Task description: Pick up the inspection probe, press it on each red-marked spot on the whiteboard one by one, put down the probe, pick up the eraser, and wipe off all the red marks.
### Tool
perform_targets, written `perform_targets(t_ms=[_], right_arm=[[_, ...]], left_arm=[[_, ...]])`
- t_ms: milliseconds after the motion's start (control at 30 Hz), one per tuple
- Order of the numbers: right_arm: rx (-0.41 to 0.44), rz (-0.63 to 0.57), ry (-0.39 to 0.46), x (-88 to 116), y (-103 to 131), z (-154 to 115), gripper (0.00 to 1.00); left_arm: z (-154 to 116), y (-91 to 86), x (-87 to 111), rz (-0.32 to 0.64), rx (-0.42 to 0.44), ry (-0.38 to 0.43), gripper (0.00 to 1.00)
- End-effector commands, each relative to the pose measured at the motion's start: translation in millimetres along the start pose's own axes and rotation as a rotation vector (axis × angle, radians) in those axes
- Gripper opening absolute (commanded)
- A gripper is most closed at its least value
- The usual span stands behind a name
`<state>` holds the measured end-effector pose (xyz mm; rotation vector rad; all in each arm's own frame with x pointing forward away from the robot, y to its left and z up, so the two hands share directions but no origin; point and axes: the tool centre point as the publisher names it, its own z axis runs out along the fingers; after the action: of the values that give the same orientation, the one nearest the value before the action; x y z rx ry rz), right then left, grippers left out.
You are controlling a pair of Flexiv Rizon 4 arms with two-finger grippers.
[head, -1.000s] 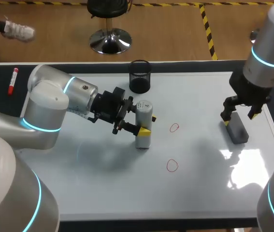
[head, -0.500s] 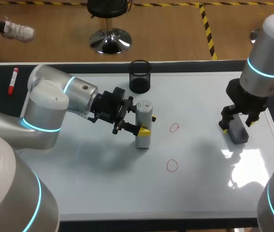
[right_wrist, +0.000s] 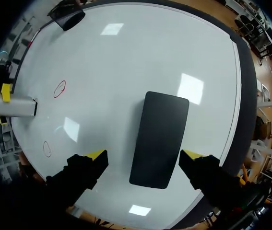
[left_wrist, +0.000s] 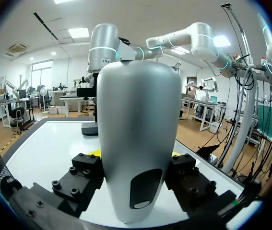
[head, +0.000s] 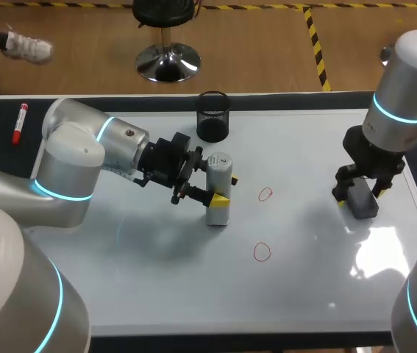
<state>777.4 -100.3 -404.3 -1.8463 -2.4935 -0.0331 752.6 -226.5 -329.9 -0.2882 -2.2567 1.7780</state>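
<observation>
Left pincer (head: pixel 226 190) clamped on the probe (head: pixel 218 169), a smooth grey-white rounded cylinder, upright on the glossy white surface (head: pixel 304 294). Two thin red rings (head: pixel 265 194) lie near the probe, on its right. Well right of the probe, the flat dark rectangular eraser (right_wrist: pixel 159 139) lies between the spread fingers of my right pincer (right_wrist: pixel 144 154), with a gap on either side.

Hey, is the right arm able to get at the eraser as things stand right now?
Probably yes. The right gripper hangs open over the eraser, a yellow tip to each side, nothing in between. The left gripper is apart, shut on the probe.
</observation>
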Motion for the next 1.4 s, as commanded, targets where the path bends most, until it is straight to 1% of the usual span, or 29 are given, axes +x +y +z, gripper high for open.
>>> perform_targets(t_ms=[33,367,600,633,667,700,733,800,867,900,933,1100,1400], right_arm=[[0.001,-0.001,0.003,-2,3,2,1.00],[0.002,0.012,-0.015,-8,6,8,1.00],[0.002,0.030,0.007,-16,6,14,1.00],[0.002,0.033,0.009,-17,6,15,0.95],[0.002,0.034,0.010,-17,6,15,0.82],[0.001,0.036,0.011,-18,6,15,0.67],[0.000,0.038,0.011,-18,6,15,0.50],[-0.002,0.040,0.011,-19,7,15,0.41],[-0.005,0.041,0.013,-20,7,16,0.28],[-0.006,0.043,0.014,-20,8,16,0.10],[-0.007,0.045,0.015,-20,8,16,0.00],[-0.015,0.053,0.010,-20,8,10,0.00],[0.000,0.105,-0.011,-20,5,-8,0.00]], left_arm=[[2,9.2,1.8,-0.001,0.002,0.000,0.00],[2,9.2,1.8,-0.001,0.002,0.000,0.00],[2,9.2,1.8,-0.001,0.002,0.000,0.00],[2,9.2,1.8,-0.001,0.002,0.000,0.00],[2,9.2,1.8,-0.001,0.002,0.000,0.00],[2,9.2,1.8,-0.001,0.002,0.000,0.00],[2,9.2,1.8,-0.001,0.002,0.000,0.00],[2,9.2,1.8,-0.001,0.002,0.000,0.00],[2,9.2,1.8,-0.001,0.002,0.000,0.00],[2,9.2,1.8,-0.001,0.002,0.000,0.00],[2,9.2,1.8,-0.001,0.002,0.000,0.00],[2,9.2,1.8,-0.001,0.002,0.000,0.00],[2,9.2,1.8,-0.001,0.002,0.000,0.00]])
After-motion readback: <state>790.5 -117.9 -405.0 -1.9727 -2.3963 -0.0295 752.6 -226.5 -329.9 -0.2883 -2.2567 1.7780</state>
